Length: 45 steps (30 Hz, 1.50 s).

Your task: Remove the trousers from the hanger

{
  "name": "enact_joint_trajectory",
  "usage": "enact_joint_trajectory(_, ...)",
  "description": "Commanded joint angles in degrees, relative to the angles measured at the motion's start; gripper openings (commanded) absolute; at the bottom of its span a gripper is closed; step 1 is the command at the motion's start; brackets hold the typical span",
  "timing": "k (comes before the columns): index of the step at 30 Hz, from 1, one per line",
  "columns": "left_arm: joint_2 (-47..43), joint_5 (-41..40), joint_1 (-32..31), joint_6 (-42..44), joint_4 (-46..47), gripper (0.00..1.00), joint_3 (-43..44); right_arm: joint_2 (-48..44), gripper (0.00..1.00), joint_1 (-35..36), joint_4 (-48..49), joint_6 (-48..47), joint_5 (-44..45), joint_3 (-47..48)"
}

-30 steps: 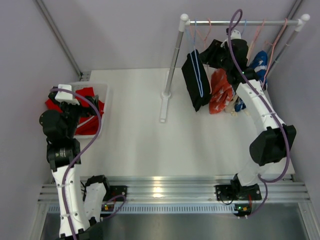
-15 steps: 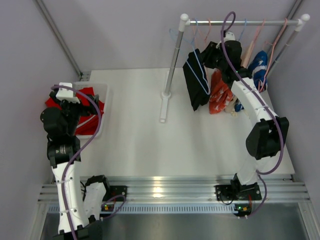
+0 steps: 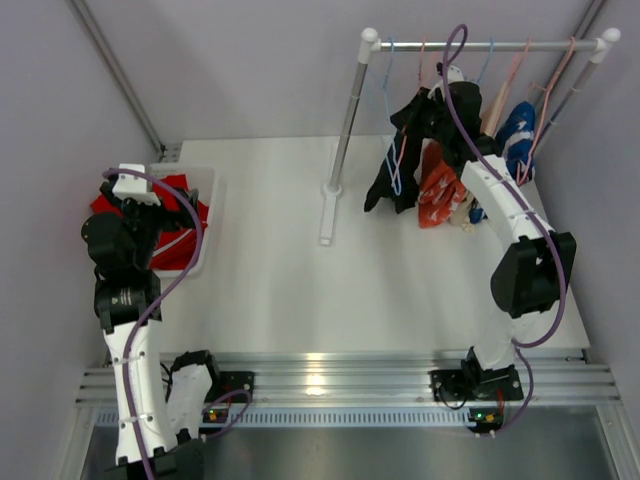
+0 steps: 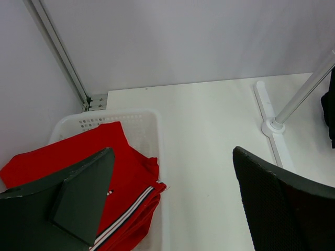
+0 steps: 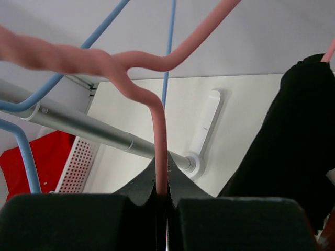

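Right gripper point(image 5: 161, 201): clamped on pink hanger point(image 5: 157, 130) wire
Black trousers point(image 5: 285, 151): just below it; lower part cut off
Left gripper point(image 4: 175, 209): wide apart, empty
Red trousers point(image 4: 123, 172): below it in white basket point(image 4: 154, 125); partly hidden

The right gripper point(image 5: 162, 197) has closed over the last second: its jaws, partly apart before, are now pinched together on the neck of the pink hanger point(image 5: 159, 149), and it has shifted a little to its left under the rail point(image 3: 500, 44). The black trousers point(image 3: 393, 180), which hung just left of the claw as a broad flat panel, have collapsed into a narrower, crumpled bunch. They now dangle below and to the left of the claw, with their upper edge drawn in close beside it.
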Motion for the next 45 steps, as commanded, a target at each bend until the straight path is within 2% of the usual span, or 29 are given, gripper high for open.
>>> enact_joint_trajectory(1,0.13,-0.17,0.09,-1.02,0.99,0.99,0.49,-2.57,0.0,-0.56,1.1,2.17,-2.11,3.56)
enact_joint_trajectory(10,0.39,-0.35,0.09,-1.01,0.99,0.99,1.11,-5.38,0.0,-3.19,4.97,8.33,-5.89,7.43)
enact_joint_trajectory(25,-0.31,-0.35,0.0,-2.6,0.55,0.99,1.81,-12.14,0.0,-6.89,5.41,11.94,-12.84,10.16)
enact_joint_trajectory(31,-1.1,-0.79,0.09,-1.81,0.28,0.99,1.64,-19.34,0.0,-7.41,2.51,12.81,-14.77,3.93)
enact_joint_trajectory(38,-2.33,0.44,0.09,-2.16,-0.51,0.99,0.67,-30.07,0.0,-7.68,0.23,14.66,-18.37,-8.37)
enact_joint_trajectory(45,-5.23,0.62,0.0,-2.33,-2.09,0.99,-0.91,-40.0,0.0,-7.59,-6.53,12.29,-25.83,-14.36)
